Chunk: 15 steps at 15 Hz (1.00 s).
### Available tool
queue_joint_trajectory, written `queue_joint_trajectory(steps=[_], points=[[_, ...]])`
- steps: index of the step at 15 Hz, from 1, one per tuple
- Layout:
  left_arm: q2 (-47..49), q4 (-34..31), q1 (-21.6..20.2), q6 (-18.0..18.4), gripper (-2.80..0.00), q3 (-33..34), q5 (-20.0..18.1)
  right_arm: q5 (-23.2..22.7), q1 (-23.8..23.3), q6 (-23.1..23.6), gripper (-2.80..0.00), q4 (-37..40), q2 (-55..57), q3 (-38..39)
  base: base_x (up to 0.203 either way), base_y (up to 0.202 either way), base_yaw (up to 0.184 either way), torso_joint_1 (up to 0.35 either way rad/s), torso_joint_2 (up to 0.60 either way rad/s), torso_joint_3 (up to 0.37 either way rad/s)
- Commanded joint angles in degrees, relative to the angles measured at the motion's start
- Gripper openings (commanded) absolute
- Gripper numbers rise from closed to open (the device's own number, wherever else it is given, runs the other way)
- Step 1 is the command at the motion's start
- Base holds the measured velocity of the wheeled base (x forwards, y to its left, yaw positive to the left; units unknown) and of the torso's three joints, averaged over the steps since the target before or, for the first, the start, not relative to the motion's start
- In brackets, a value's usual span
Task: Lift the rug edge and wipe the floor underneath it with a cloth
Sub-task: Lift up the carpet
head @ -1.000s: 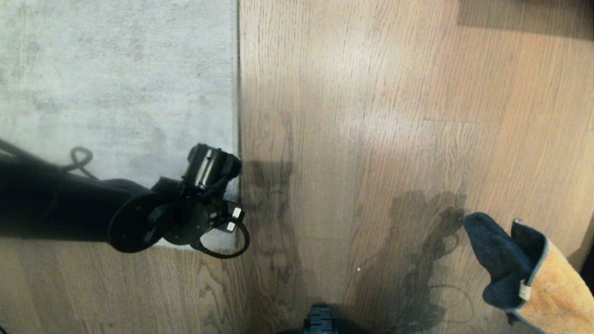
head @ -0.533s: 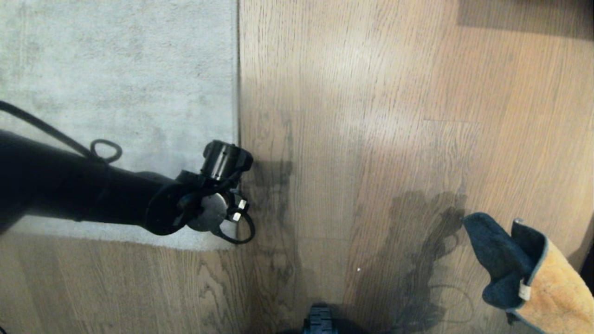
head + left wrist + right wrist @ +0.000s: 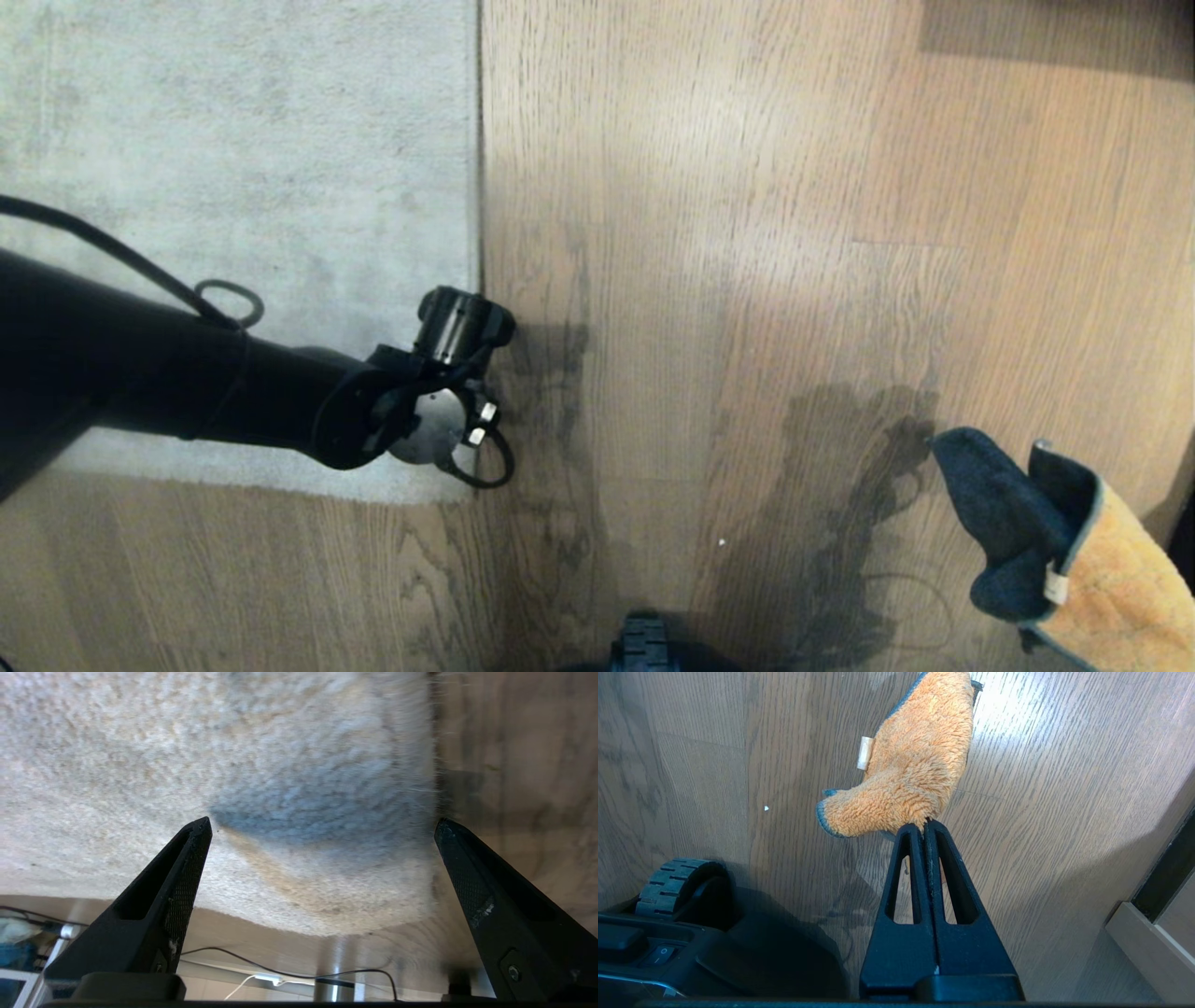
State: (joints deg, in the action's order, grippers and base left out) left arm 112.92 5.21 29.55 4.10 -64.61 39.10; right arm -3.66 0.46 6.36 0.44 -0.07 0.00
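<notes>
Rug edge [image 3: 477,187] lies flat on the floor [image 3: 747,233] near the rug's corner; left gripper [image 3: 322,830] straddles it, fingers spread wide. Right gripper [image 3: 924,828] pinches the cloth [image 3: 915,765] over bare planks.

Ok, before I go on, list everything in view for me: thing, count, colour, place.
rug: one, pale grey, lying flat, head view's left
rug edge: one, straight, runs beside bare wood
floor: light brown wood planks, around the rug
cloth: one, orange with dark grey reverse, hanging at head view's lower right
base wheel: one, black, bottom centre
left gripper: open, straddling the rug's corner
right gripper: shut on the cloth
</notes>
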Motion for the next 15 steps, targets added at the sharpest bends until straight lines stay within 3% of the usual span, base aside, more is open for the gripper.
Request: queue_joint_trajectory(steps=[1, 15], points=[[-0.16, 0.07, -0.11, 0.06, 0.00, 0.01, 0.58, -0.03, -0.02, 0.05, -2.80, 0.00, 0.07, 0.00, 0.000, 0.000, 0.000, 0.000, 0.00, 0.000], [-4.29, 0.04, -3.01, 3.29, 0.00, 0.36, 2.90, -0.03, -0.02, 0.05, -2.80, 0.00, 0.07, 0.00, 0.000, 0.000, 0.000, 0.000, 0.00, 0.000]])
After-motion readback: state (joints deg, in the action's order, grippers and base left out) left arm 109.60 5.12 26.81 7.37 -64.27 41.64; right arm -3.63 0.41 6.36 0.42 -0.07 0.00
